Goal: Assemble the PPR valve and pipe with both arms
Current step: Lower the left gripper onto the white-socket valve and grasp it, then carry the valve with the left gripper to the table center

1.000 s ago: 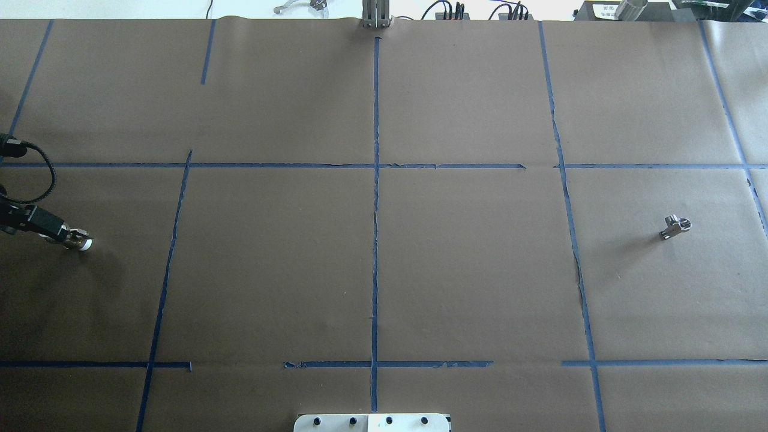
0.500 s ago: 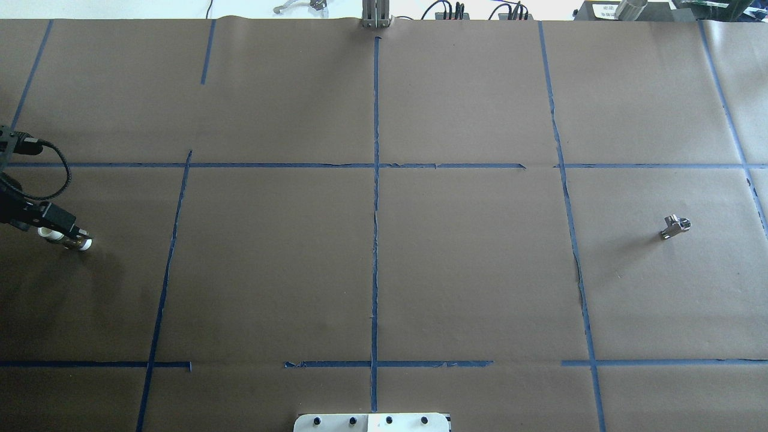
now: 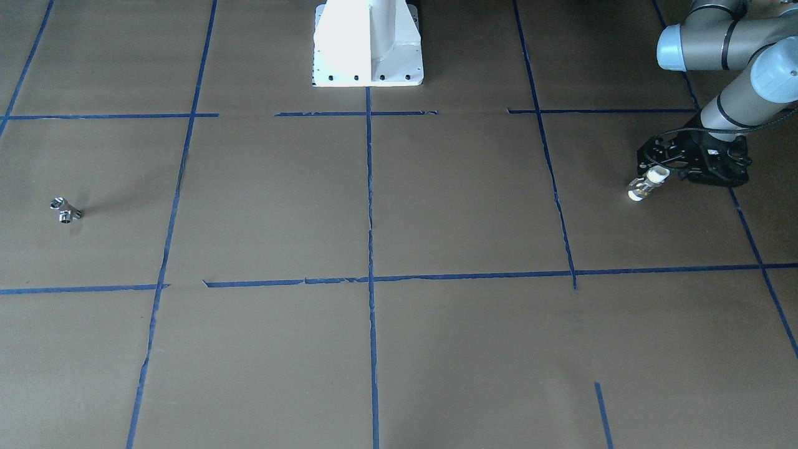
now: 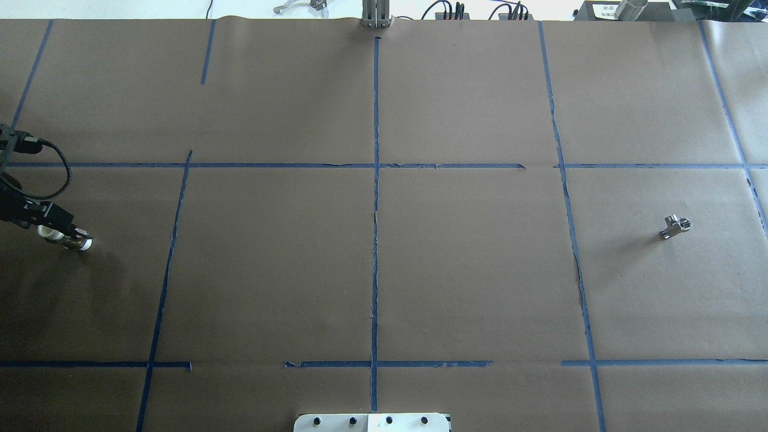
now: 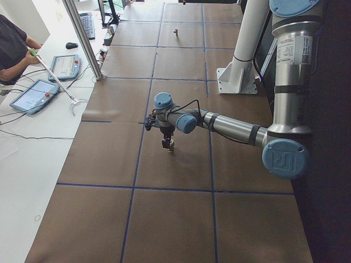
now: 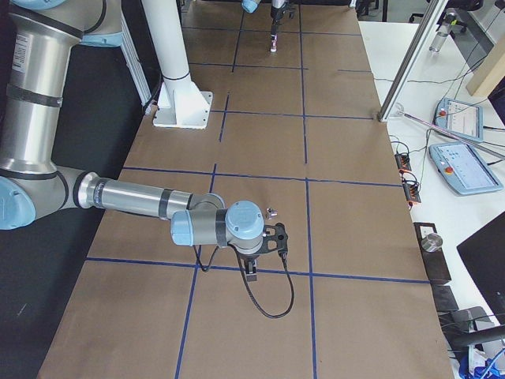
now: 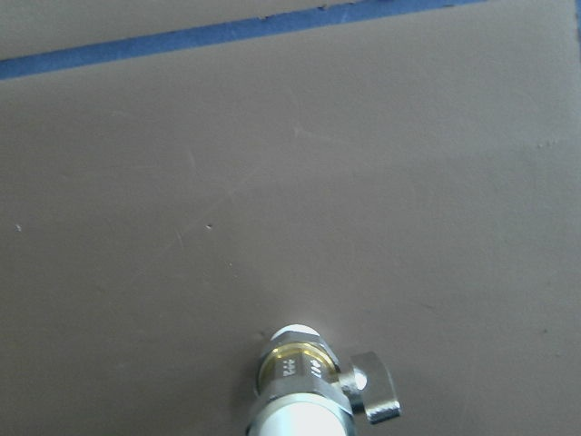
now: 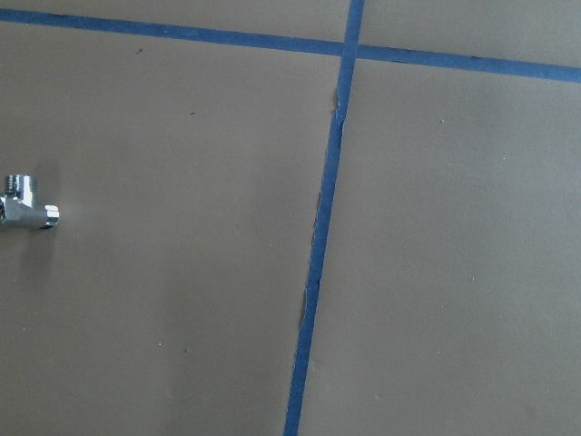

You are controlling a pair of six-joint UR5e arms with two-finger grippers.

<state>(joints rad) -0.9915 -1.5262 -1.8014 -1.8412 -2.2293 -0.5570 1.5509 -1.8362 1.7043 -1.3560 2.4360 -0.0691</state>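
The PPR valve (image 4: 77, 242), with white ends and a brass band, is at the table's far left, tilted in my left gripper (image 4: 60, 230), which is closing on its middle. It shows in the front-facing view (image 3: 645, 184), in the left wrist view (image 7: 300, 386) with its small handle to the right, and under the near arm in the left view (image 5: 170, 144). The chrome pipe (image 4: 675, 227) lies alone at the far right (image 3: 65, 211) and at the right wrist view's left edge (image 8: 27, 207). My right gripper (image 6: 251, 274) hangs near the pipe (image 6: 271, 212); I cannot tell whether it is open.
Brown paper with blue tape lines (image 4: 375, 240) covers the table. The white pedestal base (image 3: 368, 43) stands at the robot's side. An aluminium post (image 5: 82, 38), tablets (image 5: 33, 96) and an operator are along the far edge.
The left gripper has moved slightly away from the left edge and turned, so the valve's second white end now shows. The pipe has not moved.
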